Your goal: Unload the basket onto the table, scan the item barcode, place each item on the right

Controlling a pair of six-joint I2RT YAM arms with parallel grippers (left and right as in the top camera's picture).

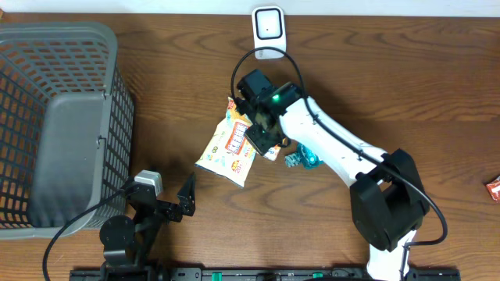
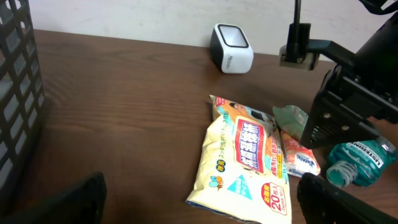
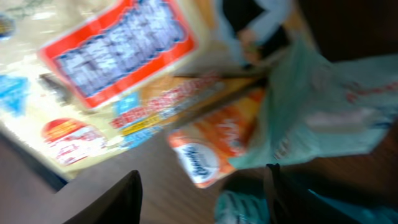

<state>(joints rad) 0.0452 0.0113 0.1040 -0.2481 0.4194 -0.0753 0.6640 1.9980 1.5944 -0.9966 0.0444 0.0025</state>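
A cream wipes pack [image 1: 228,144] [image 2: 245,158] [image 3: 106,68] with a red label lies flat mid-table. A small orange tissue packet [image 1: 271,151] [image 2: 301,158] [image 3: 211,146] lies at its right edge, partly under a pale green pouch [image 2: 291,118] [image 3: 311,106]. My right gripper [image 1: 262,136] [image 3: 199,199] hovers over these, open, with the orange packet below, between its fingers. The white scanner [image 1: 268,30] [image 2: 231,48] stands at the table's far edge. My left gripper [image 1: 168,191] [image 2: 202,208] rests open near the front edge, holding nothing.
A grey mesh basket [image 1: 55,117] [image 2: 18,93] fills the left side. A teal bottle [image 1: 303,158] [image 2: 360,162] [image 3: 242,208] lies beside the right arm, right of the orange packet. A small red item [image 1: 493,188] sits at the right edge.
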